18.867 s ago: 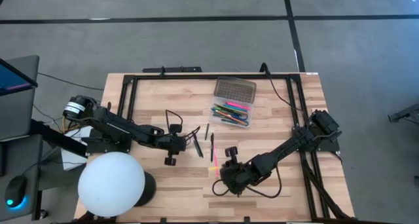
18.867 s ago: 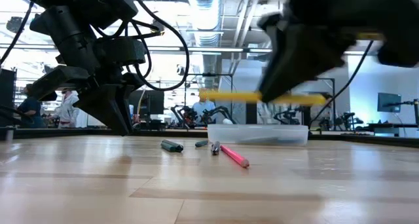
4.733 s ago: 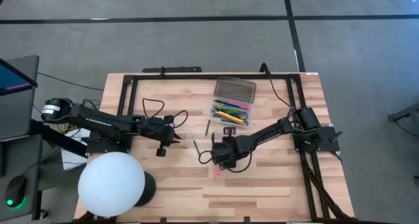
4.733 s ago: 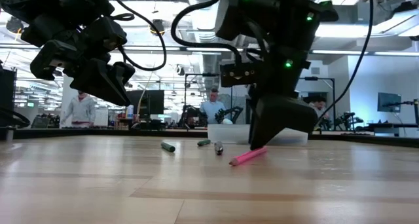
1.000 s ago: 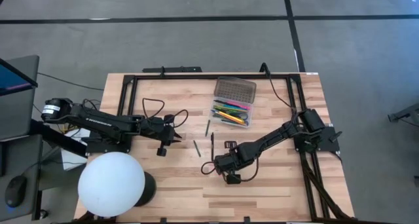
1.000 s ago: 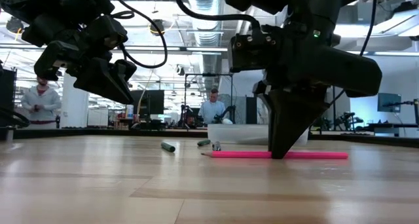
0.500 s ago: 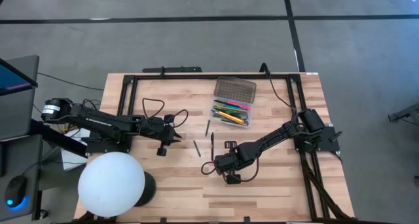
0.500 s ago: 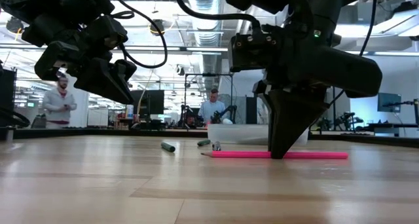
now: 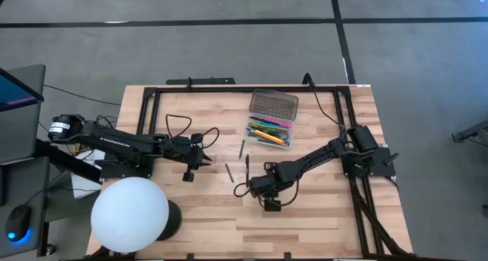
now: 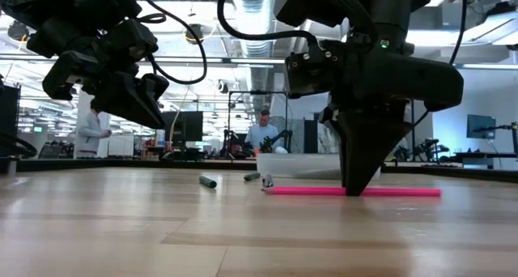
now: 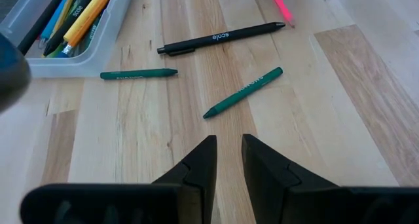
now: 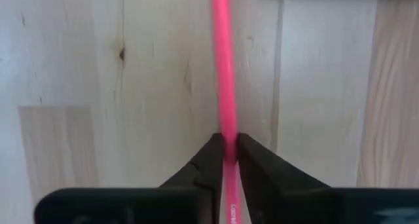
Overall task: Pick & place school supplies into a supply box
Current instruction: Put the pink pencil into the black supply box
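Observation:
A pink pencil (image 10: 307,191) lies level at table height, and my right gripper (image 10: 354,188) is shut on it near the table's middle (image 9: 261,189). The supply box (image 9: 268,132), a translucent tray full of coloured pens, sits toward the far edge. Its dotted lid (image 9: 273,104) lies just beyond it. Two green crayons (image 11: 243,92) (image 11: 139,74) and a black pen (image 11: 222,35) rest flat on the wood between the arms. My left gripper (image 11: 227,150) hovers left of them (image 9: 204,160), above the table. Its fingers stand a narrow gap apart and touch nothing. My right gripper pinches the pink pencil's shaft (image 12: 226,135) between its two fingers, about midway along the pencil's length. The fingers (image 10: 363,168) come from above, pointing down, and lie across the pencil. The pencil stays level; whether it rests on the wood or is just clear, I cannot tell.
A black metal frame (image 9: 149,108) runs along the table's left, far and right sides. Cables trail by both arms. A large white sphere (image 9: 130,214) overlaps the near left corner. Bare wood lies toward the near edge. People stand in the room beyond the table.
My right gripper, still shut on the pink pencil, has shifted a little toward the table's right, and the pencil has moved with it, staying level. My left arm rose and shifted a little earlier, and has since kept still.

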{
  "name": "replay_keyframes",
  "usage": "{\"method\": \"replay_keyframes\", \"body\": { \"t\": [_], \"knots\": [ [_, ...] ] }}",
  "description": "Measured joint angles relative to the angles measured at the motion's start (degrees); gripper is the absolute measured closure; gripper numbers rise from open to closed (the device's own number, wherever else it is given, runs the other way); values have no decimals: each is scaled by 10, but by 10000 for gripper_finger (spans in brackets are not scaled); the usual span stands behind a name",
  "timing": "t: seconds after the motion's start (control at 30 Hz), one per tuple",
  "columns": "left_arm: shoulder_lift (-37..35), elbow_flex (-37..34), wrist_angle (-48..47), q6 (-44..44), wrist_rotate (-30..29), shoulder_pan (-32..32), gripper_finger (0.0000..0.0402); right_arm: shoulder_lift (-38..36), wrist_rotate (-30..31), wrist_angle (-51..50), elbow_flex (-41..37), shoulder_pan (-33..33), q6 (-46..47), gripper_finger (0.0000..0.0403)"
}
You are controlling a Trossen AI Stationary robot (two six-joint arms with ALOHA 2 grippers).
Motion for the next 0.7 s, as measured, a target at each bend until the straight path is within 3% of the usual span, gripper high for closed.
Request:
{"method": "replay_keyframes", "body": {
  "t": [0.2,0.7],
  "knots": [
    [0,0,0,0,0,0,334,0,-16,-7,0,-7,-5,397],
    [0,0,0,0,0,0,334,0,-9,-9,0,-4,-40,401]
  ]
}}
